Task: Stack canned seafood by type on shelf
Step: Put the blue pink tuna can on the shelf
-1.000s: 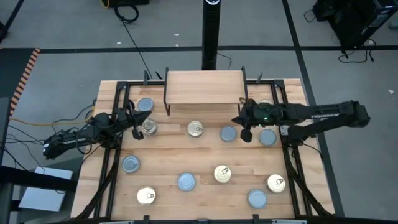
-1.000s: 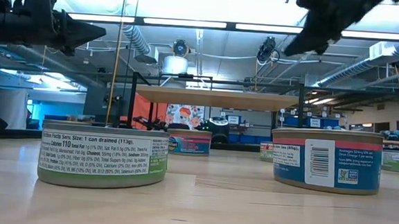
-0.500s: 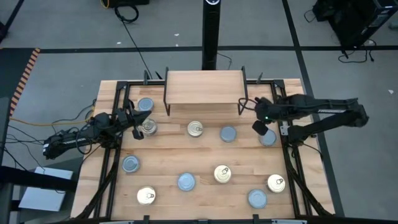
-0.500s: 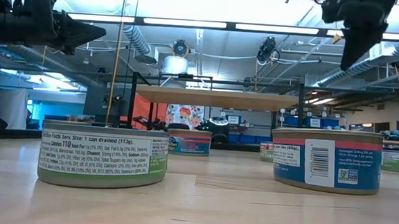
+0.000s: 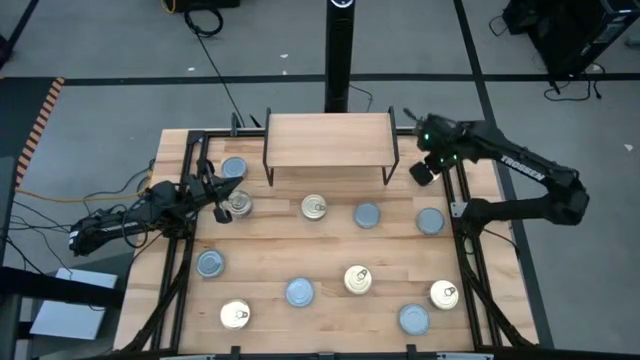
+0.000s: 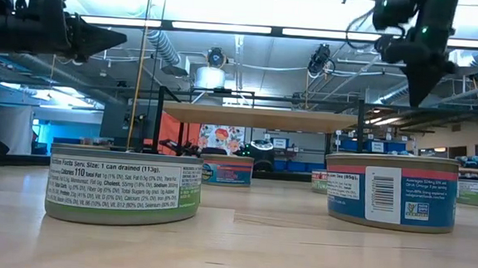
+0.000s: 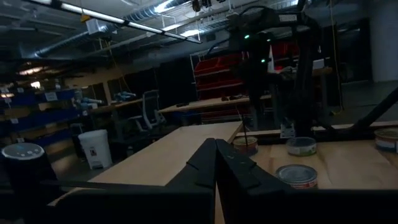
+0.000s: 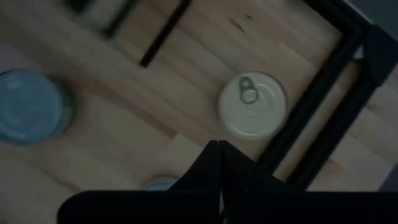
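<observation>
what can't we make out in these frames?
- High view: the shelf hides the table under it, so any tin there is unseen.
- High view: tin partly covered by left gripper.
- Right wrist view: blue-grey tin mostly hidden by right gripper.

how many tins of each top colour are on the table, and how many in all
pale gold pull-tab tins: 6 (five in the high view, one more beside the black frame in the right wrist view)
blue-grey top tins: 6
total: 12
</observation>
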`<act>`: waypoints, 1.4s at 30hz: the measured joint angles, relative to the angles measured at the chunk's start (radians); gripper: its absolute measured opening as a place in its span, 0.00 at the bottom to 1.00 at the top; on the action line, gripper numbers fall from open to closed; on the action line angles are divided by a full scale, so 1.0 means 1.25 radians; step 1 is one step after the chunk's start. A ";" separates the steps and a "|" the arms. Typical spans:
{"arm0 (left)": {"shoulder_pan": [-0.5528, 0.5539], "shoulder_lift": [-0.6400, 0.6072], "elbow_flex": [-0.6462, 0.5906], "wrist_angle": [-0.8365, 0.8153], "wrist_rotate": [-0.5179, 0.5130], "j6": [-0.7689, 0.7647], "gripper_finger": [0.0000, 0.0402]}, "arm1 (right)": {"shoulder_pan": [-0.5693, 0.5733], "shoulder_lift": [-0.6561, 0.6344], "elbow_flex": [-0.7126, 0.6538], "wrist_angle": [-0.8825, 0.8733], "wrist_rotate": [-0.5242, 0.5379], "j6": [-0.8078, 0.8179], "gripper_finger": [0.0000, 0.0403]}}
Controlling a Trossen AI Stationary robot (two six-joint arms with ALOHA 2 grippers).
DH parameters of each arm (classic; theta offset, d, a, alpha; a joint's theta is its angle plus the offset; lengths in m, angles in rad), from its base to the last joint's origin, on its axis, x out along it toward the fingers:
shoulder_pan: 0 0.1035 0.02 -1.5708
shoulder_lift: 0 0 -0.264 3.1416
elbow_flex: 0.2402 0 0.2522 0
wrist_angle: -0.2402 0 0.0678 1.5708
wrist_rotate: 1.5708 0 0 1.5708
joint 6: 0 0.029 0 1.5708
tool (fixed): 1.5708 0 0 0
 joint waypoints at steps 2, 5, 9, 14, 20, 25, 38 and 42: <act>0.000 0.000 0.000 0.000 0.000 0.004 0.02 | -0.070 0.024 0.000 0.006 -0.017 -0.012 0.03; 0.000 0.000 0.000 0.000 0.000 0.005 0.02 | -0.150 0.067 0.000 0.007 -0.040 -0.017 0.04; 0.000 0.000 0.000 -0.002 0.000 0.005 0.02 | -0.203 0.123 0.000 0.012 -0.043 -0.021 0.08; 0.000 0.000 0.000 -0.006 -0.006 0.006 0.02 | -0.195 0.147 -0.018 0.046 -0.044 -0.020 0.13; 0.000 0.000 0.000 -0.007 -0.013 0.007 0.02 | -0.170 0.132 -0.106 0.126 -0.065 -0.042 0.18; 0.000 0.000 0.000 -0.007 -0.013 0.011 0.02 | -0.092 0.123 -0.171 0.137 -0.059 -0.080 0.21; 0.000 0.000 0.000 -0.007 -0.015 0.016 0.02 | 0.020 0.123 -0.260 0.251 0.048 -0.184 0.24; 0.000 0.000 0.000 -0.007 -0.015 0.016 0.02 | 0.015 0.123 -0.264 0.255 0.048 -0.189 0.24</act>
